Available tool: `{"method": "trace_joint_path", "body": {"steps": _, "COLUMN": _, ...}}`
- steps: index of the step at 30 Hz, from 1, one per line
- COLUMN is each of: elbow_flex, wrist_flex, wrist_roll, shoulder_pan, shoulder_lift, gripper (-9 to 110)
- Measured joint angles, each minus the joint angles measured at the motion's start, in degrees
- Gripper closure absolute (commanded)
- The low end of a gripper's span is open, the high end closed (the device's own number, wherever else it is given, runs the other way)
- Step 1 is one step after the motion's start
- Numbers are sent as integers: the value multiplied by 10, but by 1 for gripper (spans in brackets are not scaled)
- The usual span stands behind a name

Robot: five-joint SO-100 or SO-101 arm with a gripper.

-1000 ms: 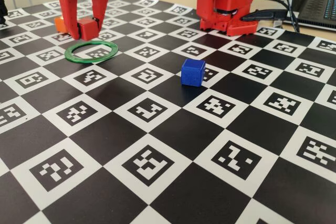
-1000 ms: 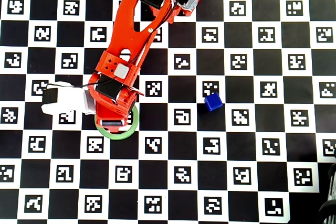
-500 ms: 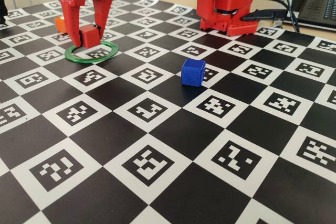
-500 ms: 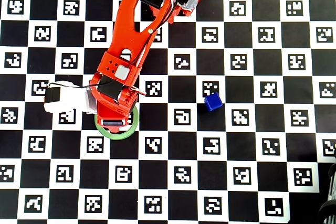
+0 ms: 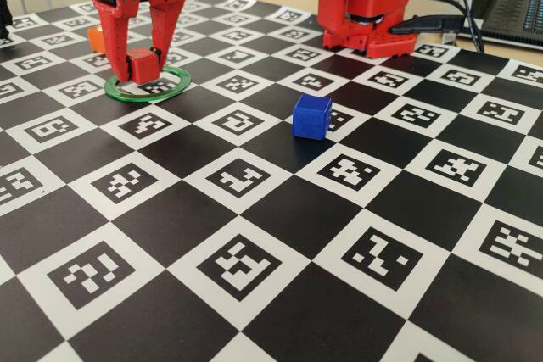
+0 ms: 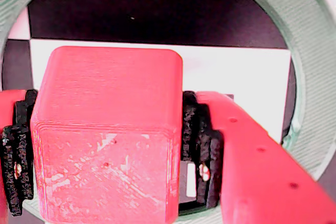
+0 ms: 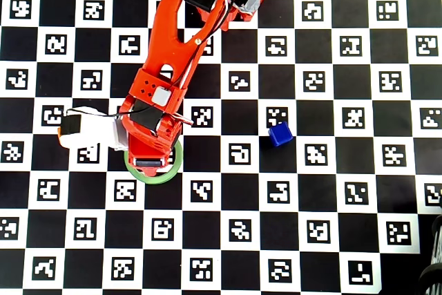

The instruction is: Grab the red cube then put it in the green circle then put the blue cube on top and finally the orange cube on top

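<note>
A small matte red cube (image 5: 142, 64) sits upright above the open centre of a thin flat green ring (image 5: 127, 95) lying on the checkered board. A deep-blue cube (image 5: 311, 116) rests well apart, to the right in the fixed view. A bright-orange cube (image 5: 95, 39) shows behind, mostly hidden.

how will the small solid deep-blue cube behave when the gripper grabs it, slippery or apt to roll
The small solid deep-blue cube probably stays put: it rests on a flat face. Its matte, finely ridged sides likely grip rather than slip. It looks rigid and light, like the matte red cube held in the gripper.
</note>
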Motion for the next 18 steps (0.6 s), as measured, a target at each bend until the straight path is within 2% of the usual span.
{"method": "trace_joint_path", "body": {"steps": 18, "elbow_flex": 11, "wrist_flex": -5, "wrist_roll": -17, "shoulder_pan": 0, "shoulder_lift": 0, "gripper": 95}}
